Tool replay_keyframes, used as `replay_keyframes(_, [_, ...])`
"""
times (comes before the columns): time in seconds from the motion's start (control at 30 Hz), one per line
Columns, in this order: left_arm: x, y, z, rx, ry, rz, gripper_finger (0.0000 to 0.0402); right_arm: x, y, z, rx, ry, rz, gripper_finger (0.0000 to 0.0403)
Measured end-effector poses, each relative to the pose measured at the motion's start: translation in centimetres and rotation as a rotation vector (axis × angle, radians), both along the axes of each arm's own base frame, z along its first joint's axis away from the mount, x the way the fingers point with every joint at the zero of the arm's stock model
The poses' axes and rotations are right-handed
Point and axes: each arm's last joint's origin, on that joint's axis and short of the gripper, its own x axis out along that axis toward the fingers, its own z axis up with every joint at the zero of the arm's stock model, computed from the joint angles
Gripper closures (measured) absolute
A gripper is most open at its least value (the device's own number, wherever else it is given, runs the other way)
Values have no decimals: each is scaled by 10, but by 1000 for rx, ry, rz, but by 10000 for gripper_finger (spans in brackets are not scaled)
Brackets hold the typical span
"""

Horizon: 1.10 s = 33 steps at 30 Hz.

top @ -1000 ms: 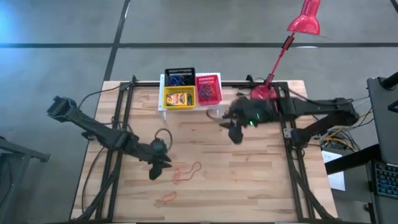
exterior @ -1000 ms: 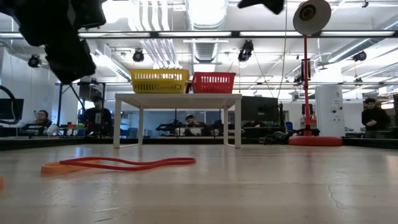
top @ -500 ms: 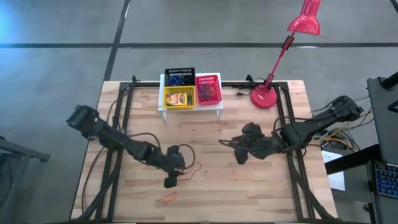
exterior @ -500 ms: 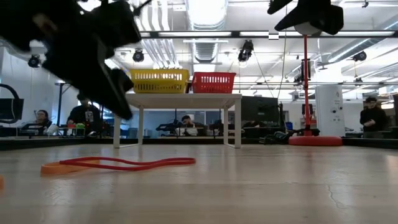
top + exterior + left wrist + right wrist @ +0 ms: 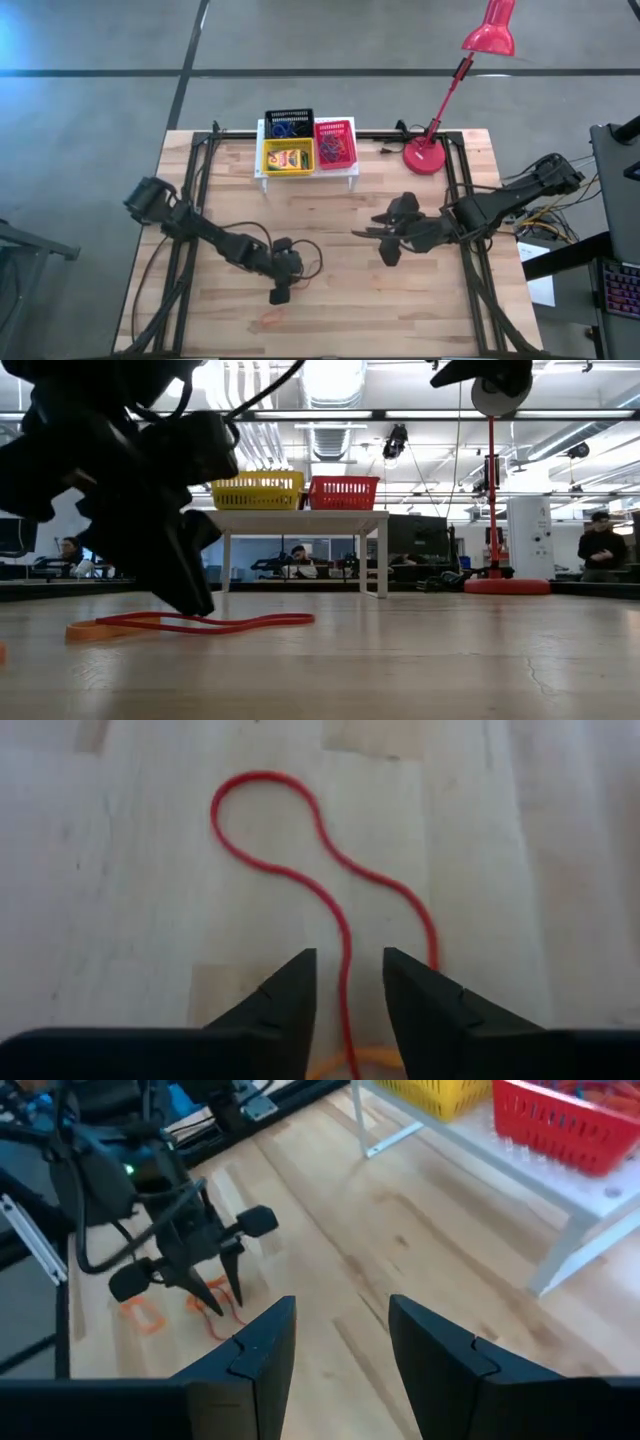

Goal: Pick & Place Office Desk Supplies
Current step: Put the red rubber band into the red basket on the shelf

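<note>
Two claws are over the table (image 5: 400, 300). The left claw (image 5: 347, 995) is low, its fingers parted around a red rubber band (image 5: 300, 870), well in front of the white stand (image 5: 305, 172) bearing the yellow basket (image 5: 288, 156). The right claw (image 5: 388, 250), fingers parted and holding nothing, hangs right of the band.

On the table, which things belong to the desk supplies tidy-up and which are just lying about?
Part of the job:
red rubber band
orange rubber band
yellow basket
red basket
black basket
left hand, open over the red rubber band

Just there:
red desk lamp
white stand
</note>
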Motion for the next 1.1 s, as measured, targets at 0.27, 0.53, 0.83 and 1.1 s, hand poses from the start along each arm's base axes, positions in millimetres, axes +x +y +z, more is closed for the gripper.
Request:
replay_keyframes(0.27, [-1, -1, -4, -27, 34, 60, 339, 0, -5, 1, -55, 22, 17, 246])
replay_keyframes(0.53, [-4, -1, 36, 17, 143, 60, 398, 1, -12, -1, -72, 41, -2, 246])
replay_keyframes(0.83, [-10, 9, 109, 108, 9, 147, 400, 5, -22, -1, -96, 48, -26, 246])
replay_keyframes(1.1, [-6, 39, 182, 75, -237, 200, 401, 3, -28, 2, -93, 6, -124, 246])
